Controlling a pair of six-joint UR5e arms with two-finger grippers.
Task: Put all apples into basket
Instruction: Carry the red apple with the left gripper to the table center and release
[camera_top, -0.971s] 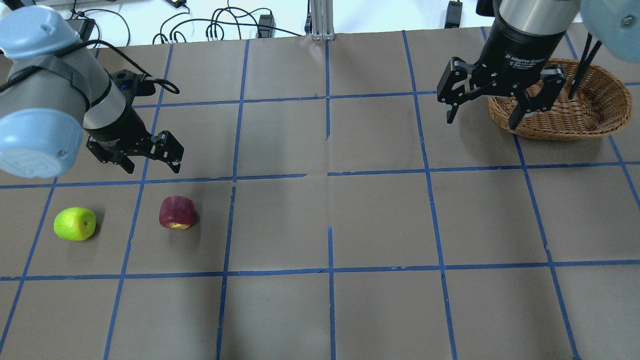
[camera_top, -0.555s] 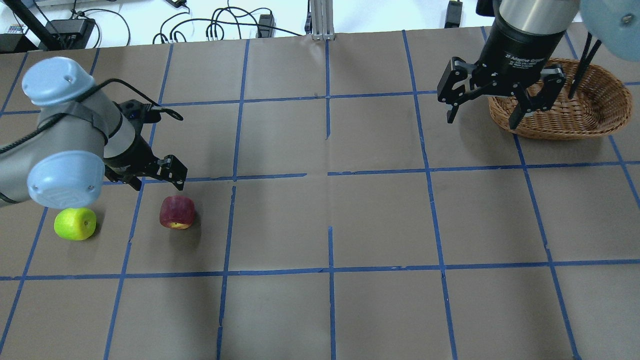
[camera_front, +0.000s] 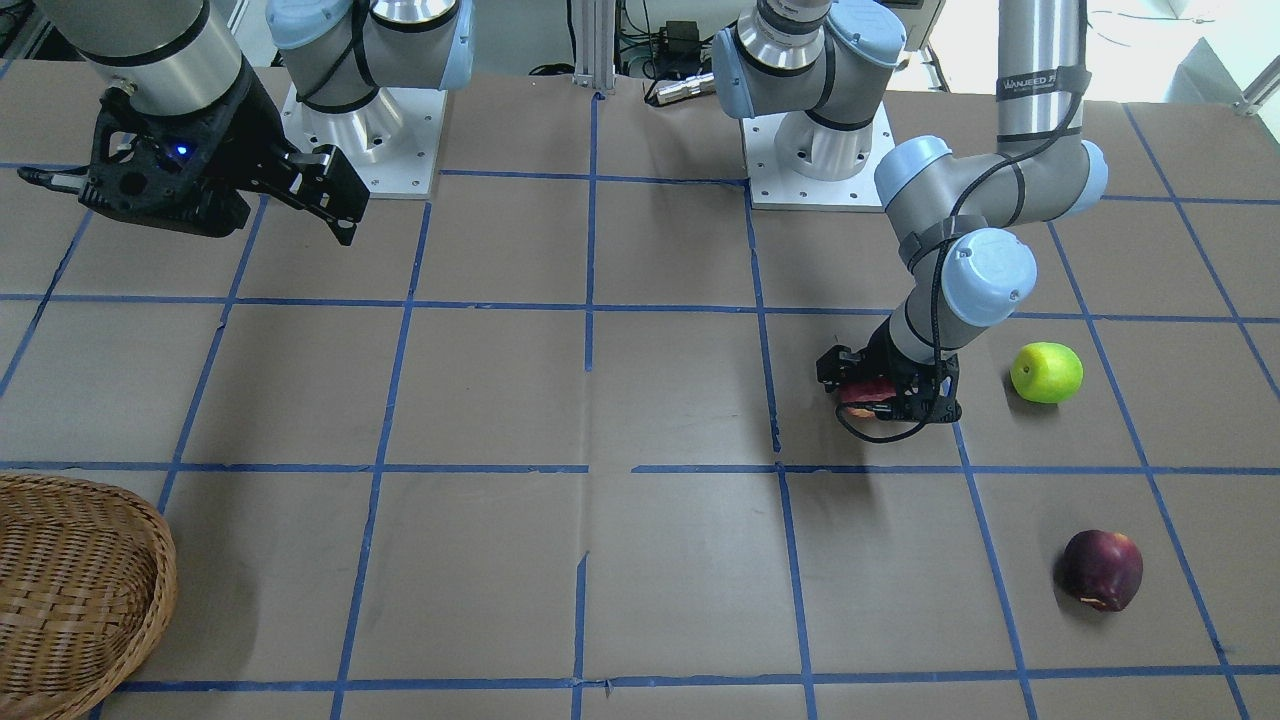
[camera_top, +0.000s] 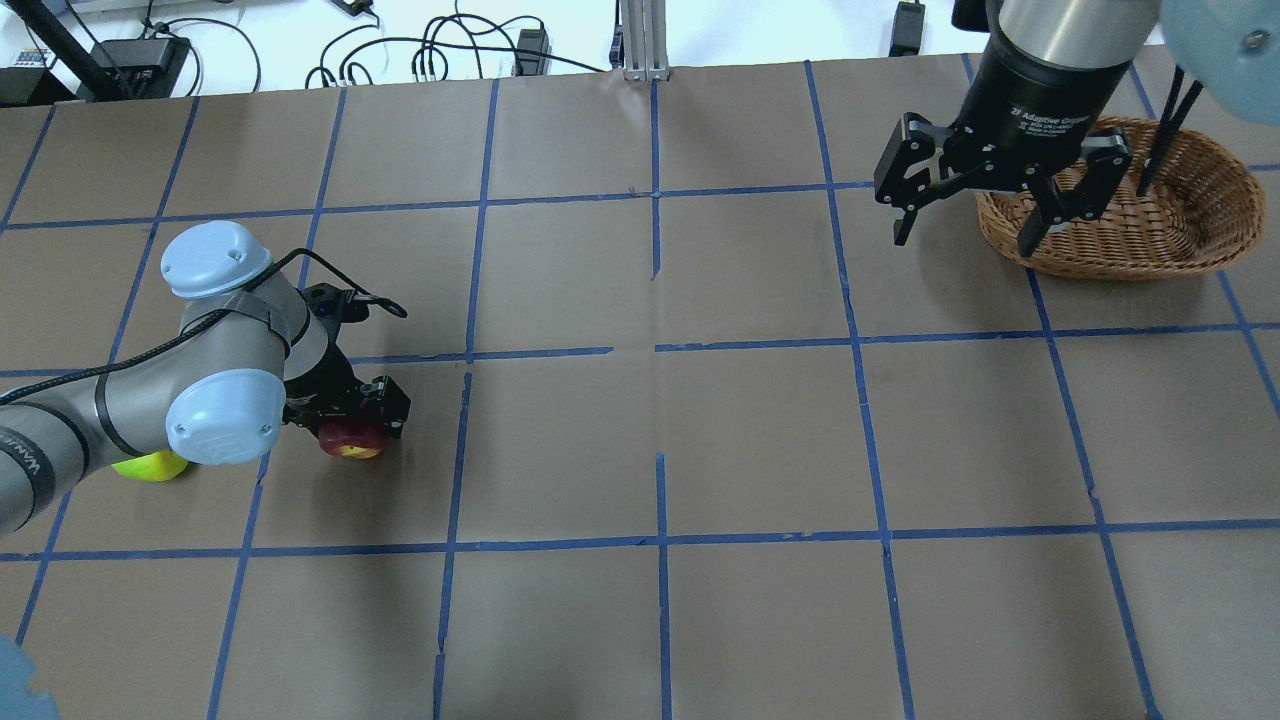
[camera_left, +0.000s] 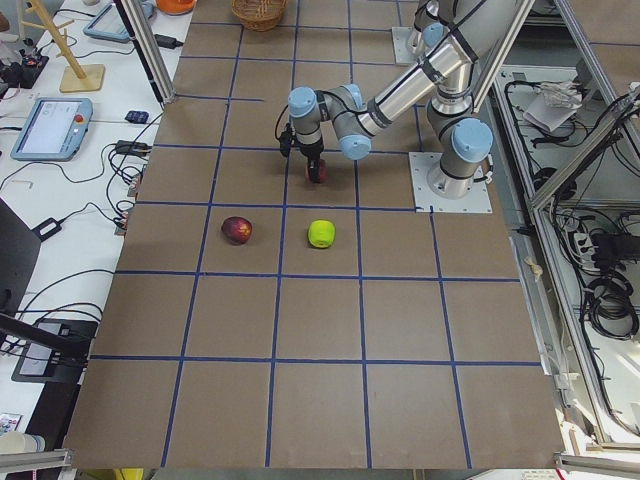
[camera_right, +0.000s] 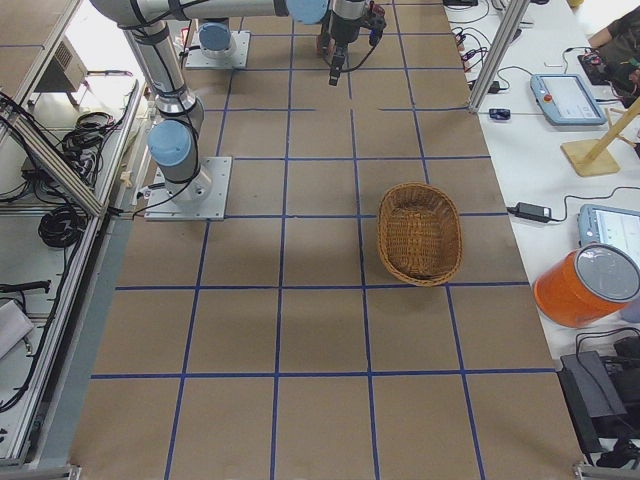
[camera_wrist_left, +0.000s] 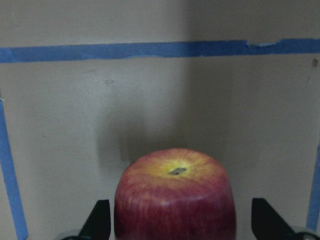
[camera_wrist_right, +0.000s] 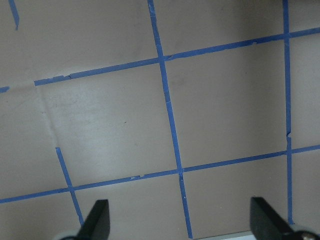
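Left claw (camera_top: 352, 430) released astride red apple (camera_wrist_left: 175, 200), right claw (camera_top: 962, 243) released, three apples (camera_front: 1046, 372), one basket (camera_top: 1180, 235)

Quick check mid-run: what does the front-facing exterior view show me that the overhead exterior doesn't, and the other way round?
Front-facing only: the dark maroon apple, and the yellow-green apple in full. The overhead view misses the first, and there the left arm covers most of the second.
Overhead only: nearly the whole basket, which the front-facing view cuts off at its corner.
Both: the left gripper down around the red apple, and the right gripper open and raised near the basket.
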